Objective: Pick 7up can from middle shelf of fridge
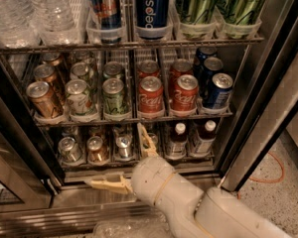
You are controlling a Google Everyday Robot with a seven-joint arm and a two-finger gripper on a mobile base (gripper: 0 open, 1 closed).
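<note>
Lower right of frame: white arm (218, 214) reached in from the bottom edge toward the fridge (35, 221), over its shiny steel base panel.

Gripper (113, 154) sat low centre, in front of the bottom rack. Fingers spread wide apart, nothing between them; one finger (107, 184) lay pointing left above the base panel, the other pointed up across the bottom rack's front.

Bottom rack (89, 163): small cans on the left, capped bottles (177, 139) on the right.

Middle shelf (139, 119), above the gripper: lanes of upright cans. 7up can (79, 98) stood at the front of the second lane from the left, just beside a brown can (43, 100) on its left and a darker green can (115, 96) on its right, well apart from the gripper. Red cans (151, 97) centre, blue cans (216, 91) at right.

Top of frame: water bottles (20, 9) and tall cans (151, 9).
</note>
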